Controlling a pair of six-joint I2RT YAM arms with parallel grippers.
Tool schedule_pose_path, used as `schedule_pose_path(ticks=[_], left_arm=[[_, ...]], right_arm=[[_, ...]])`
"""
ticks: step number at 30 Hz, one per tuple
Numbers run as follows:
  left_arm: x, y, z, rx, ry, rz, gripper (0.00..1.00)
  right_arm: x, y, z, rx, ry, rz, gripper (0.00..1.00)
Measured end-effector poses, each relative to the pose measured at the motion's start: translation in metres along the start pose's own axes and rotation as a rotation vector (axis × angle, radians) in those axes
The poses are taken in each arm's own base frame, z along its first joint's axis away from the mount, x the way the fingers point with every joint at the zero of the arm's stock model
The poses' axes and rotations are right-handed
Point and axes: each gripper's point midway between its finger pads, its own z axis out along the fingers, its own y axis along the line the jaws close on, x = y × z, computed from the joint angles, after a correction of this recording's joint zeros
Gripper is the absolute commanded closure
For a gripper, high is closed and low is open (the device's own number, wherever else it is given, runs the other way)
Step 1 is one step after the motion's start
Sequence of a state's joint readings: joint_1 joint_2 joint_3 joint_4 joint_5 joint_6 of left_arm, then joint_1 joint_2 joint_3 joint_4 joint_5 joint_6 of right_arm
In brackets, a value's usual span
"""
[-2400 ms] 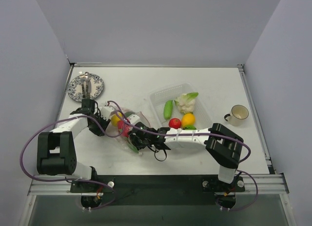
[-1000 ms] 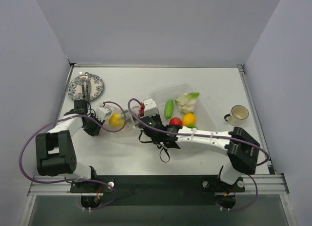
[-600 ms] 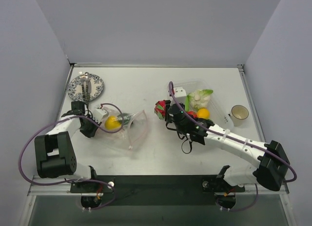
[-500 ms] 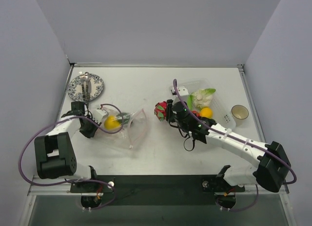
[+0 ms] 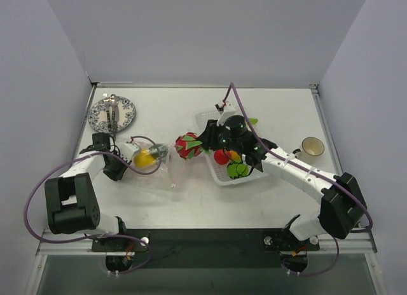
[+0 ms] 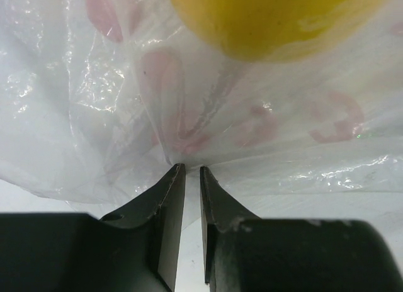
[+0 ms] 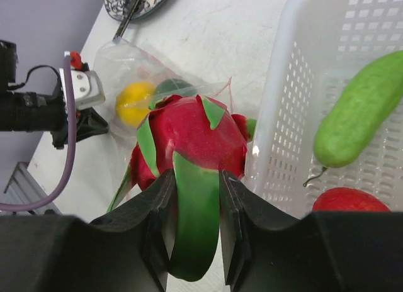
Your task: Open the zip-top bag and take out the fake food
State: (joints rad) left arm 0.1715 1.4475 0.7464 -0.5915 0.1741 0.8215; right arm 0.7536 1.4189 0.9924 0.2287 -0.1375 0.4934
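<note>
The zip-top bag [image 5: 166, 168] lies crumpled left of centre, clear with pink marks, and a yellow fruit [image 5: 145, 158] and a dark green piece are still inside it. My left gripper [image 5: 127, 164] is shut on the bag's [image 6: 94, 116] thin plastic edge just below the yellow fruit [image 6: 271, 21]. My right gripper [image 5: 200, 142] is shut on a green leaf of a red dragon fruit [image 7: 189, 141], held in the air between the bag [image 7: 119, 65] and the tray. More fake food lies in the tray: a green cucumber [image 7: 362, 112] and a red piece [image 7: 349, 201].
The clear mesh tray [image 5: 224, 179] sits right of centre under my right arm. A patterned plate [image 5: 112, 112] with cutlery stands at the back left. A cream cup [image 5: 311, 149] stands near the right edge. Purple cables loop over both arms.
My right gripper pulled the dragon fruit out of the bag, swung it right toward the tray, then shifted it back left. The tray slid. The left gripper closed on the bag's edge.
</note>
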Motion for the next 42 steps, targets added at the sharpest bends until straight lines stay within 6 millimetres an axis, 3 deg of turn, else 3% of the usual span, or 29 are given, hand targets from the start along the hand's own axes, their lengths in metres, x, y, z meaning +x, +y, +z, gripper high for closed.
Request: schedule_pose_path(ticks=[7,9,11,17,21,26,37,42], left_arm=[[0.0,0.0,0.0,-0.001,0.002,0.0,0.74],[0.0,0.0,0.0,-0.001,0.002,0.0,0.74],[0.001,0.0,0.0,-0.001,0.002,0.0,0.74],[0.002,-0.001,-0.001,-0.007,0.0,0.004,0.74],[0.005,-0.002,-0.002,-0.017,0.004,0.01,0.74],[0.009,-0.003,-0.003,-0.024,0.013,0.015,0.74],[0.009,-0.003,-0.003,-0.022,0.017,0.01,0.74],[0.01,-0.003,-0.003,-0.022,0.017,0.01,0.74]], right_arm=[[-0.05,-0.027,-0.001,-0.071,-0.085,0.231,1.0],[-0.064,-0.034,0.006,-0.111,-0.117,0.33,1.0],[-0.064,-0.04,0.019,-0.163,-0.122,0.43,1.0],[-0.014,-0.044,0.071,-0.328,-0.014,0.773,1.0],[0.009,-0.041,0.084,-0.381,0.075,0.916,1.0],[-0.009,-0.02,0.079,-0.467,0.077,0.861,1.0],[-0.089,0.031,0.063,-0.629,0.013,0.667,1.0],[-0.101,0.048,0.064,-0.655,0.012,0.614,1.0]])
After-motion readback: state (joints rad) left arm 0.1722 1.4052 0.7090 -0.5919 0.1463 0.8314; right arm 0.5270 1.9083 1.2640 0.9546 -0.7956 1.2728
